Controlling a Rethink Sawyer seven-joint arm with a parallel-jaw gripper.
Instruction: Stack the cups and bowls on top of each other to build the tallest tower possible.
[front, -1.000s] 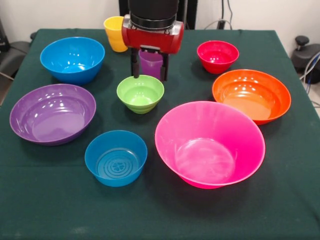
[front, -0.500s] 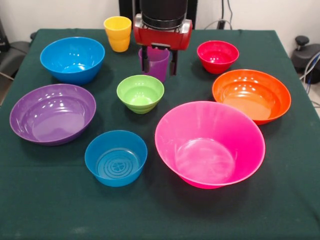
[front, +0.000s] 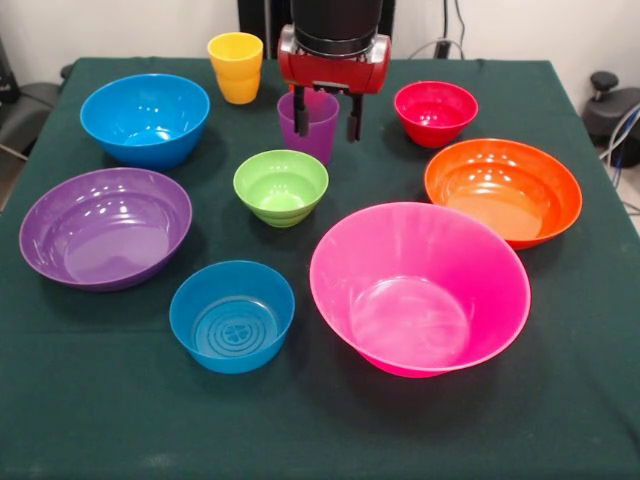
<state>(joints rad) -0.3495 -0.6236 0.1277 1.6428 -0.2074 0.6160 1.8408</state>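
Standing upright on the cloth-covered desk (front: 90, 420), the translucent purple cup (front: 309, 125) sits just behind the glossy green bowl (front: 281, 186). The gripper (front: 326, 118) hangs in front of it, fingers (front: 353, 120) spread wide and off to its right, clamping nothing. Smooth yellow cup (front: 236, 67) nearby; large pink bowl (front: 420, 287) in front.

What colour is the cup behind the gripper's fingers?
Translucent purple. The cup shows best in the front view, with the gripper in front of it and off to its right.

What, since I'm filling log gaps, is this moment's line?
gripper: open, at purple cup | purple cup: upright, unstacked | stacked: nothing yet
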